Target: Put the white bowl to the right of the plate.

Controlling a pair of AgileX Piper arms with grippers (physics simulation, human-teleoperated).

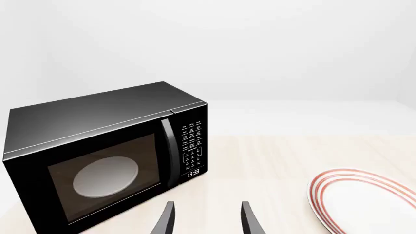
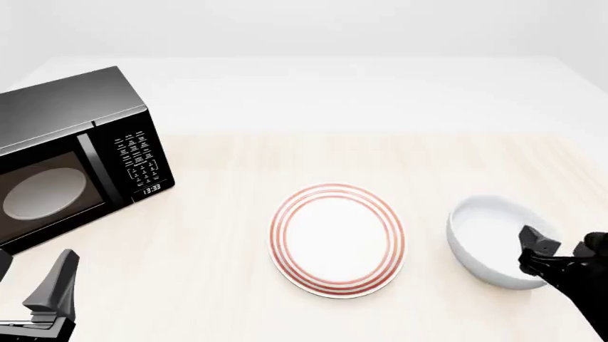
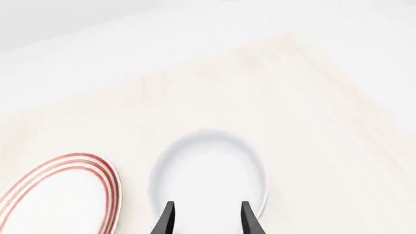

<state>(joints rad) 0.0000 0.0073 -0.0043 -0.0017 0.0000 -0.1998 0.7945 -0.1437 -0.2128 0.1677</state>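
Note:
The plate [image 2: 337, 239], flat and white with red rings, lies in the middle of the wooden table. The white bowl [image 2: 485, 228] stands upright on the table just to its right, with a small gap between them. My right gripper [image 2: 534, 251] hovers at the bowl's near right rim. Its fingers are open in the right wrist view, where the right gripper [image 3: 206, 214] sits over the near rim of the bowl [image 3: 208, 170], beside the plate [image 3: 58, 195]. My left gripper [image 2: 38, 288] is open at the near left corner, holding nothing. From the left gripper [image 1: 206, 214], the plate [image 1: 364, 200] shows only partly.
A black microwave [image 2: 67, 164] stands at the far left with its door shut and a pale disc behind the window. It fills much of the left wrist view as the microwave [image 1: 97, 146]. The wooden table top [image 2: 314, 153] ends in a white surround at the back.

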